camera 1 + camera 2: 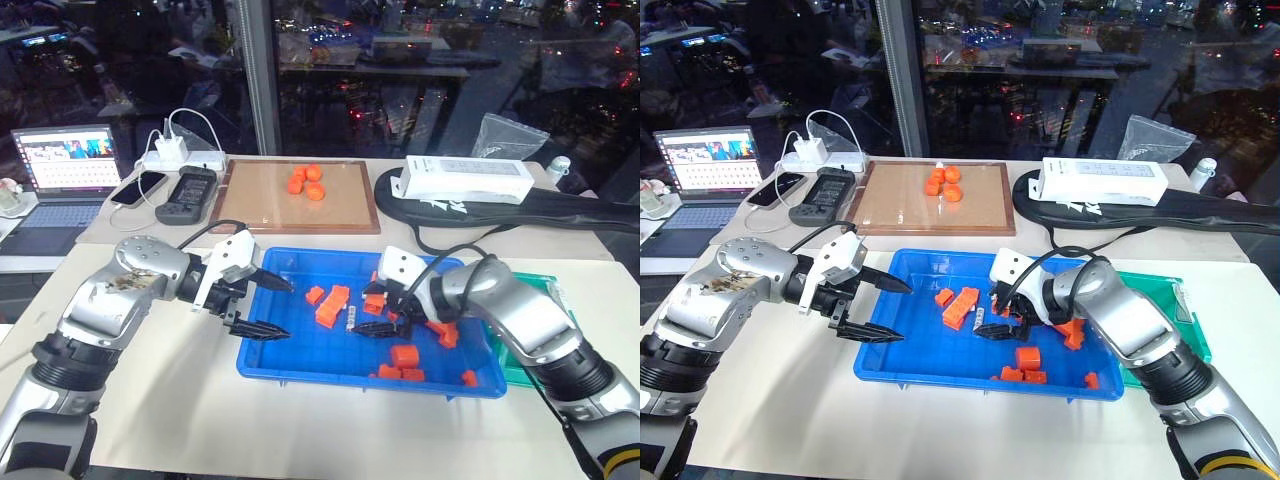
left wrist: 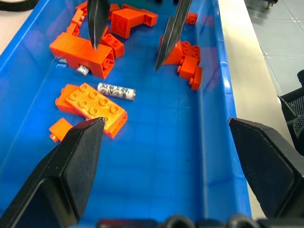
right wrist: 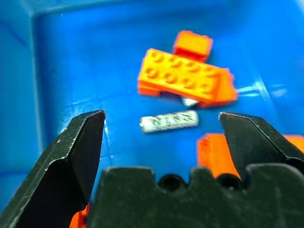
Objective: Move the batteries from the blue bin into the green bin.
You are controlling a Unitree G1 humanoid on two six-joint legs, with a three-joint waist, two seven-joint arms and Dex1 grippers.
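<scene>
The right gripper [image 3: 161, 118] hangs low inside the blue bin [image 1: 300, 365], jaws spread wide, and a battery [image 3: 169, 121] lies flat on the bin floor squarely between its two fingers. Nothing is gripped yet. Just beyond that battery sits a long orange block [image 3: 187, 78], with what looks like a second battery end [image 2: 83, 71] peeking out from under another block.

Over at the bin's left end the left gripper [image 1: 268, 306] hovers above the floor, its fingers also apart and empty.

The green bin [image 1: 1160, 300] waits just off the blue bin's right end, partly behind the right arm; whether any batteries lie in it cannot be told.

The step in hand looks like the pick. To do it well, the right gripper should turn, then drop straight down so both fingertips reach the bin floor on either side of the battery, crossing its long axis rather than lining up with it. The cylinder will likely roll if one finger arrives first, so an even, centred close matters. The orange block [image 3: 213, 154] near the right finger is a hazard: catch it and the battery may squirt away. The left gripper is best kept clear at its end.
</scene>
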